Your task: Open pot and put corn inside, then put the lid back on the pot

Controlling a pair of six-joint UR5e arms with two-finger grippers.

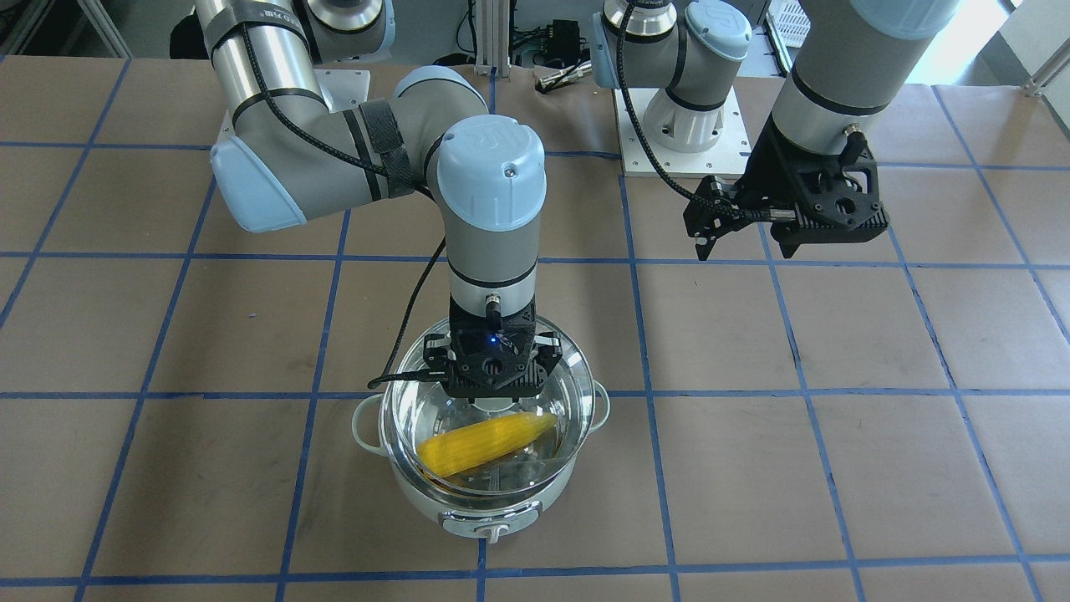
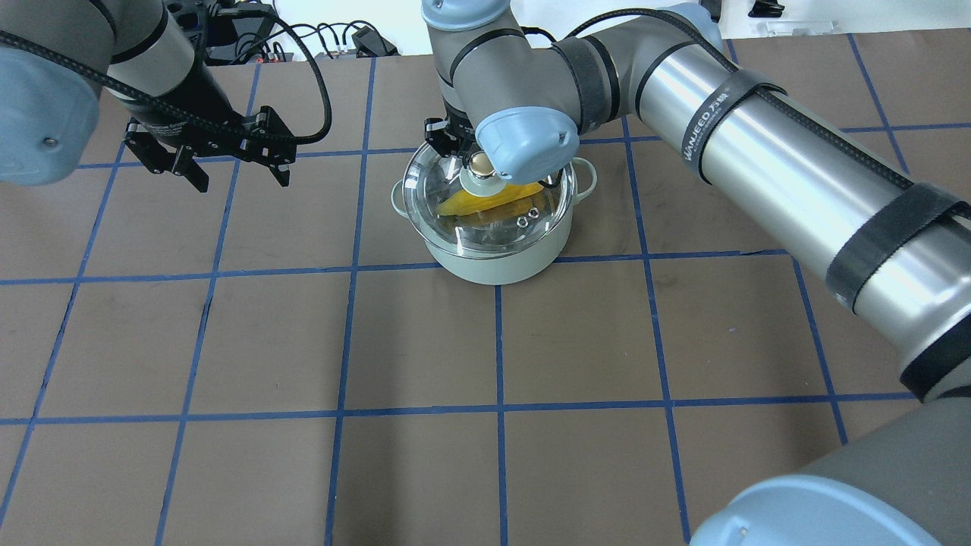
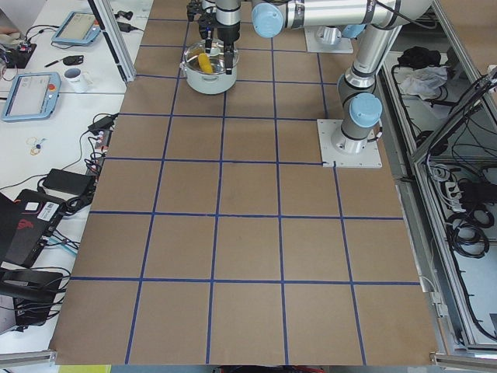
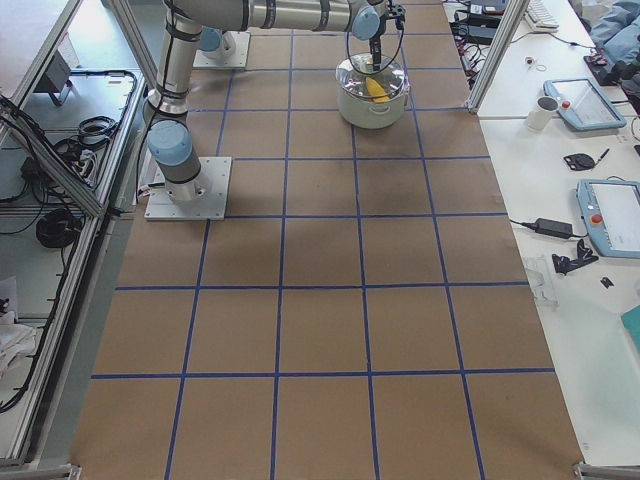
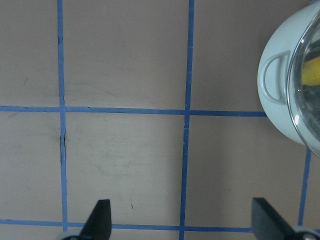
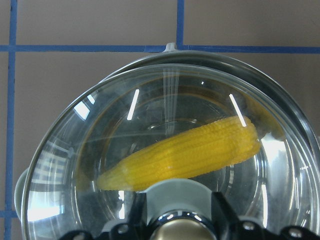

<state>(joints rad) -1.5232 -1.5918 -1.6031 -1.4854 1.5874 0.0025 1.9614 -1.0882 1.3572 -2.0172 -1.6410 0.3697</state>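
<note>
1. Nearest the robot, the surface point(image 2: 425, 341) runs bare across whole squares marked by blue tape lines point(image 2: 345, 341). There is wide open room on this side.
2. Farther out, the pot point(image 1: 501, 510) stands upright over a crossing of those lines, with bare squares to either side.
3. Inside it the corn point(image 1: 489, 441) lies slantwise across the steel bottom, plain to see through the glass.
4. The lid point(image 1: 410, 410) covers the pot's mouth. Its rim looks a shade off-centre against the pot's rim, and I cannot tell if it is fully seated.
5. The right end effector point(image 6: 179, 216) comes straight down, fingers pinching the lid's centre knob point(image 2: 479, 163) from both sides.
6. Off to the robot's left, well apart from the pot, the left end effector point(image 2: 239, 180) hovers over bare surface with fingers spread wide and nothing between them. The pot's loop handle point(image 5: 272, 80) shows at the edge of its wrist view.
</note>
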